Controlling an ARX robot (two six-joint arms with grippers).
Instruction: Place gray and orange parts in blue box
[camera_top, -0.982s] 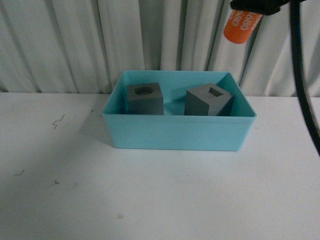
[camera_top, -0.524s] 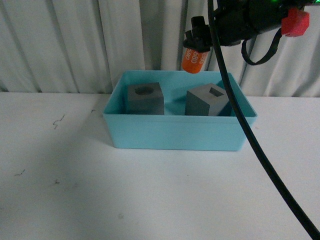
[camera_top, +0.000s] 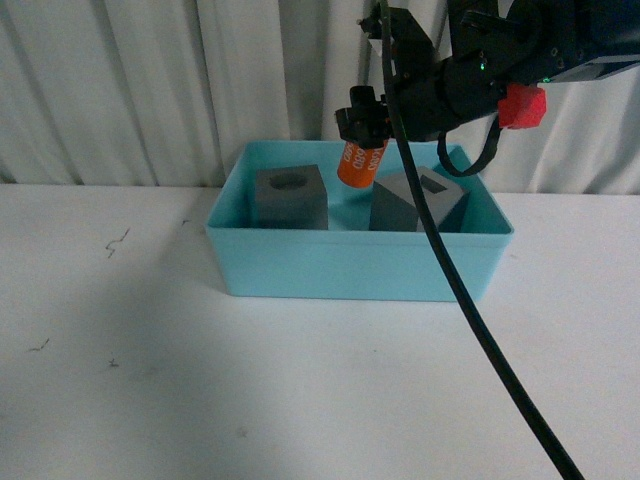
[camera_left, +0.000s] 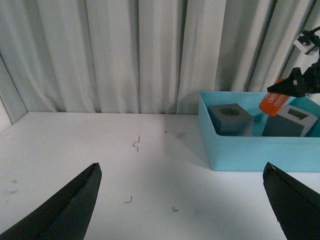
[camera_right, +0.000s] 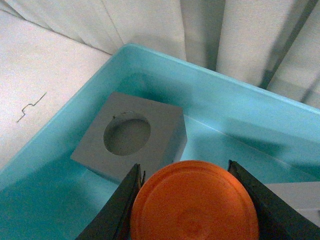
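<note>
The light blue box (camera_top: 350, 262) stands on the white table. Inside it sit the gray cube with a round hole (camera_top: 290, 195) on the left and the gray cube with a square hole (camera_top: 418, 200) on the right. My right gripper (camera_top: 362, 135) is shut on the orange cylinder (camera_top: 359, 163) and holds it above the box, between the two cubes. In the right wrist view the orange cylinder (camera_right: 195, 202) sits between the jaws, beside the round-hole cube (camera_right: 131, 137). My left gripper (camera_left: 185, 200) is open and empty over the table, left of the box (camera_left: 250, 147).
White pleated curtains (camera_top: 150, 90) hang close behind the table. A black cable (camera_top: 455, 290) from the right arm crosses in front of the box. Small dark marks (camera_top: 117, 242) dot the white table (camera_top: 200, 380) at the left.
My right gripper has carried the orange cylinder from the upper right down and to the left, to just above the box between the two cubes. The cubes and box have not moved.
</note>
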